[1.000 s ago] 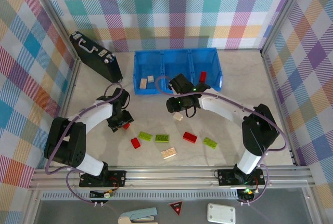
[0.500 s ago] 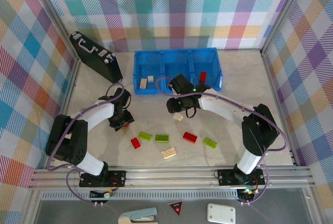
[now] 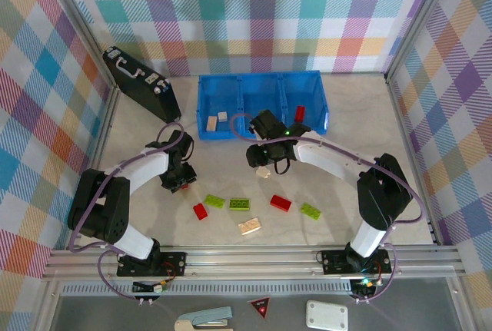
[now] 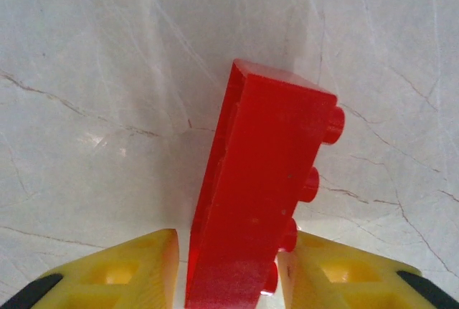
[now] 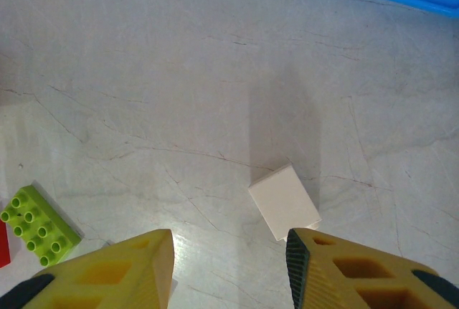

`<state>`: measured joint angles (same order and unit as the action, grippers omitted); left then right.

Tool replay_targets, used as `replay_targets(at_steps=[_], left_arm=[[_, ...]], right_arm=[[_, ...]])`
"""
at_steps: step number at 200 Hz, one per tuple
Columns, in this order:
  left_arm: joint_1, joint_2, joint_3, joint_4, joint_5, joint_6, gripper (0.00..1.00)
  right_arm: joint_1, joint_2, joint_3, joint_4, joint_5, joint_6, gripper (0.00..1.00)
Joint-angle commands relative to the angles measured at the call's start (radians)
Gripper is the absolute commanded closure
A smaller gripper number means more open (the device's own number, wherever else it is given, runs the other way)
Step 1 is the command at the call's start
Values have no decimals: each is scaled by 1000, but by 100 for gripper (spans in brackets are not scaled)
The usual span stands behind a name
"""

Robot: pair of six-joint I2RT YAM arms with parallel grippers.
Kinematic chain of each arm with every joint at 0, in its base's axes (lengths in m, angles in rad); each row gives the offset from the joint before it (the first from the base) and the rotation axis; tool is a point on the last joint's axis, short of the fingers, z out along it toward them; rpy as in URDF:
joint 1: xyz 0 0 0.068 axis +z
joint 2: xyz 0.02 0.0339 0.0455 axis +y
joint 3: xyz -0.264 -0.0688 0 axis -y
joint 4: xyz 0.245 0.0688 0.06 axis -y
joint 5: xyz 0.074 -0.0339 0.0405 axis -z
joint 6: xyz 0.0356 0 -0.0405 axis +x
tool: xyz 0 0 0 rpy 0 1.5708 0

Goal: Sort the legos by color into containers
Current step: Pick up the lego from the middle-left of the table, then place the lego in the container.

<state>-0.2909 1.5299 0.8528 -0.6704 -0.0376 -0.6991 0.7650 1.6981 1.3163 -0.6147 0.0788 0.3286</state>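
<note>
**Red brick at the left gripper, cream brick loose under the right**

The left gripper (image 4: 228,243) has its yellow fingers on either side of a red studded plastic brick (image 4: 262,180). The brick stands on its long edge on the pale marble-patterned table (image 4: 86,51). One pad meets the studs, but a thin pale sliver shows at the other, so I cannot tell whether the pinch is firm. Bare table lies all round the brick.

The right gripper (image 5: 229,244) hangs with its fingers spread wide and nothing between them. A small cream-white plastic brick (image 5: 284,200) lies flat just ahead of one fingertip. A lime green studded brick (image 5: 39,224) sits well apart, off to the side.

The long bright blue plastic bin (image 3: 261,77) stands near, beyond the right gripper. It holds two cream pieces (image 3: 211,123) in its left compartment and a red piece (image 3: 300,112) in its right.

Loose red, lime and cream bricks (image 3: 240,204) lie scattered between the arms, nearer the aluminium rail (image 3: 246,254). A black briefcase with silver latches (image 3: 142,84) stands by the left plaid wall (image 3: 46,77), clear of both arms
</note>
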Motion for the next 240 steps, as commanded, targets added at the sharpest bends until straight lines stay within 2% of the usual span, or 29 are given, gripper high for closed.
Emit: replay_targets(at_steps=[1, 74, 121, 175, 210, 240], left_arm=[[-7, -1, 10, -20, -21, 26, 63], [-19, -12, 42, -26, -7, 110, 70], [-80, -28, 103, 4, 42, 239, 72], [-163, -42, 176, 108, 187, 422, 75], [-208, -50, 201, 195, 296, 495, 75], [-242, -37, 233, 249, 399, 545, 76]], right_arm=[[-4, -28, 21, -14, 11, 13, 53], [-8, -38, 22, -10, 1, 22, 54], [-61, -73, 3, 21, -125, 82, 54], [-159, -130, -44, 77, -298, 191, 54], [-222, -174, -88, 131, -406, 263, 53], [-266, -202, -123, 187, -488, 321, 48]])
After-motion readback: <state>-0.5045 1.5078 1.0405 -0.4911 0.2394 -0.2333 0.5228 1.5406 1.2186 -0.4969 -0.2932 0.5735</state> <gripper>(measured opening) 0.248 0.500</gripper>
